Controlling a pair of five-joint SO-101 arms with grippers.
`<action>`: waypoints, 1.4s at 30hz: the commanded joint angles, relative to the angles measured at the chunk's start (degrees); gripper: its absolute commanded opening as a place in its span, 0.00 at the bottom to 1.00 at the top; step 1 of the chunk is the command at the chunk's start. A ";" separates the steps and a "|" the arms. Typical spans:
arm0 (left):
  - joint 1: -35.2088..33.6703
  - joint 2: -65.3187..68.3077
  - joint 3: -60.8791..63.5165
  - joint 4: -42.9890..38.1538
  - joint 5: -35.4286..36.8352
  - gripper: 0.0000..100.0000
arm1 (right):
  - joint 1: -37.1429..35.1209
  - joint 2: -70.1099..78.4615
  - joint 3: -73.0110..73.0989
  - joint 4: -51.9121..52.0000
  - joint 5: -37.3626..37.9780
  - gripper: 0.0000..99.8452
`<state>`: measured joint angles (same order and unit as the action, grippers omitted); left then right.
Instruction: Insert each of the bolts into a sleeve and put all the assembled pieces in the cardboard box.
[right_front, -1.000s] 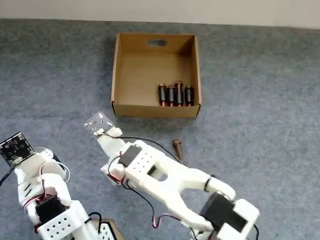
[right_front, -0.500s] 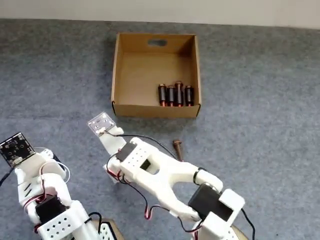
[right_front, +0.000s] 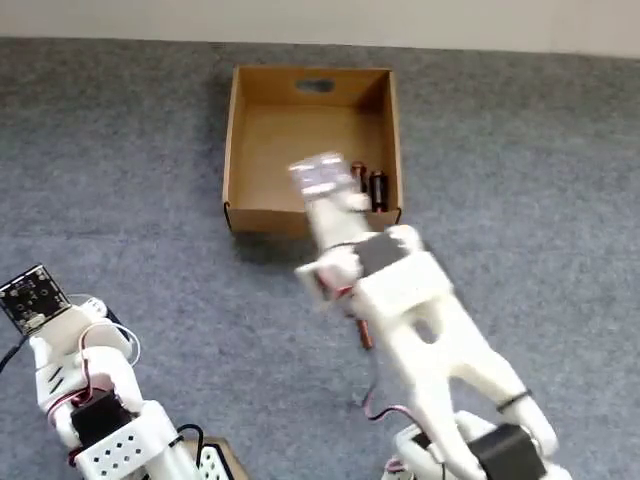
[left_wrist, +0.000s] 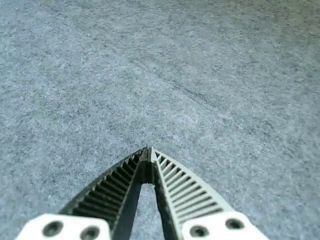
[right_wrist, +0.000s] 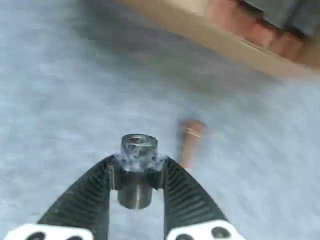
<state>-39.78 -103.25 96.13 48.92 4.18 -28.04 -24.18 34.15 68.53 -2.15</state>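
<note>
Grey carpet (right_front: 520, 200) is laid over the table; the cardboard box (right_front: 280, 150) is set at the far side, open at the top. Assembled pieces (right_front: 372, 188) are stored in the box against its near wall, toward the right corner; they are partly hidden by the right arm (right_front: 420, 320), which is stretched toward that wall. The right gripper (right_wrist: 138, 167) is clamped on a sleeve (right_wrist: 136, 146); this dark metal sleeve is gripped between the two fingers, with its open bore turned toward the wrist camera, above the carpet. One bolt (right_wrist: 189, 136) is found lying on the carpet near the gripped sleeve, between it and the box; bolt and sleeve are seen apart. The left gripper (left_wrist: 149, 152) is held over the carpet; its fingers are pressed together tip to tip. The left arm (right_front: 85, 390) is positioned at the near left corner, well apart from the box.
</note>
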 joint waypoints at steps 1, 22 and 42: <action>-0.48 -0.13 1.10 -0.88 0.44 0.01 | 10.51 -4.79 5.67 -0.22 1.32 0.01; -0.48 -0.13 1.10 -0.79 0.44 0.01 | 17.63 -6.55 24.31 -10.59 11.43 0.13; -0.57 -0.13 1.10 -0.79 0.44 0.01 | 17.89 8.40 18.95 -12.44 15.38 0.00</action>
<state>-39.78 -103.25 96.13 48.92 4.18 -10.37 -14.42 54.46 56.92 12.44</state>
